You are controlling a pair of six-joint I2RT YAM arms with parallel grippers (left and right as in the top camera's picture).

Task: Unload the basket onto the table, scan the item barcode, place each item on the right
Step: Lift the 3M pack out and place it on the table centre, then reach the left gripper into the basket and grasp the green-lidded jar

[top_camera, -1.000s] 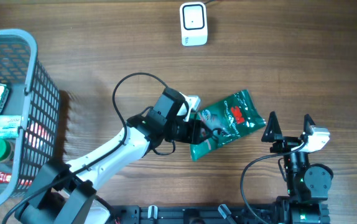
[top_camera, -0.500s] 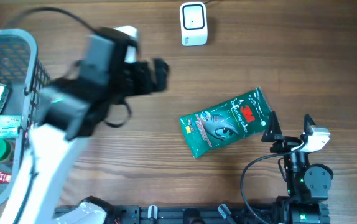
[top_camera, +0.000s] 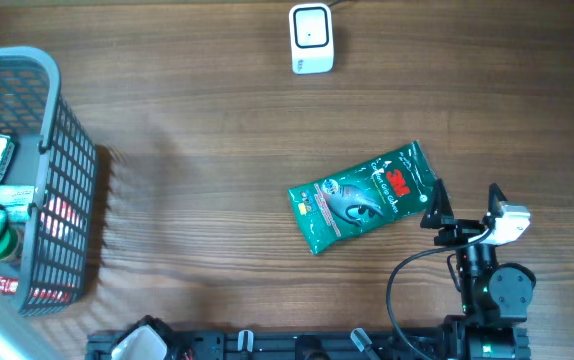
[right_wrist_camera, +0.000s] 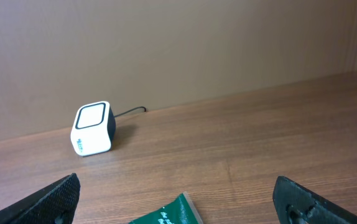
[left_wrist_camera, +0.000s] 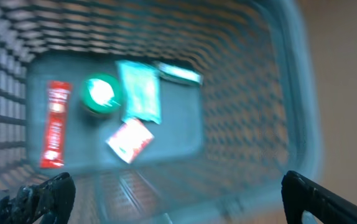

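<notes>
Overhead shows me the green packet [top_camera: 362, 197] lying flat on the wooden tabletop [top_camera: 187, 180], well apart from the white scanner [top_camera: 311, 38] at the far edge. One of its corners is just beside the right claw [top_camera: 464, 200]. That claw is spread wide and holds nothing. The left claw [left_wrist_camera: 178, 199] is also spread wide and empty. It hangs above the grey mesh basket [top_camera: 52, 75], looking down at a red stick pack [left_wrist_camera: 54, 124], a green round lid [left_wrist_camera: 101, 94], a pale sachet [left_wrist_camera: 140, 90] and a small red-and-white packet [left_wrist_camera: 129, 140].

My main worry is the barcode. I cannot find one on the packet's upturned face, so it may be underneath. If so, carrying the packet to the scanner as it lies would read nothing. The packet also looks thin and glossy and lies flat on the wood. A claw closing from above could skid off it or shove it away rather than lift it. On the left, the wrist view is smeared, and I would not trust my aim into the basket. A finger could catch the mesh wall or pinch two items at once.

As for writing, I can read a red "3M" mark [top_camera: 399, 181] near the packet's right end. The white lettering beside it says "Comfort Grip Gloves", but the paler label at the other end is too small to read. Nothing in the basket is legible through the blur, and the scanner carries no wording I can make out.
</notes>
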